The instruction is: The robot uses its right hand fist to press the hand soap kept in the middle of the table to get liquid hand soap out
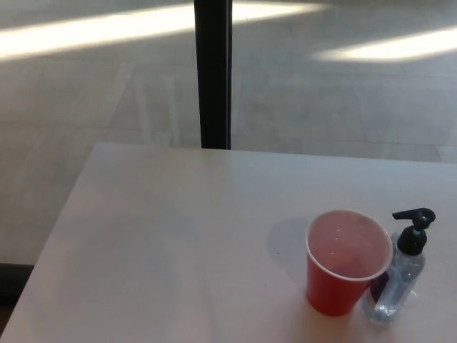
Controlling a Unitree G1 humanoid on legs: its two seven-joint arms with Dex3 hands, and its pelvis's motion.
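A clear hand soap bottle [398, 280] with a black pump head [412, 227] stands upright near the right front of the white table [178, 243]. Its nozzle points left, over the rim of a red paper cup [346, 261] that stands touching or nearly touching the bottle's left side. The cup is upright and open at the top. Neither of my hands shows in the head view.
A black vertical post [213, 71] rises behind the table's far edge. Beyond it lies a grey floor with bright strips of light. The table's left edge runs diagonally toward the lower left corner.
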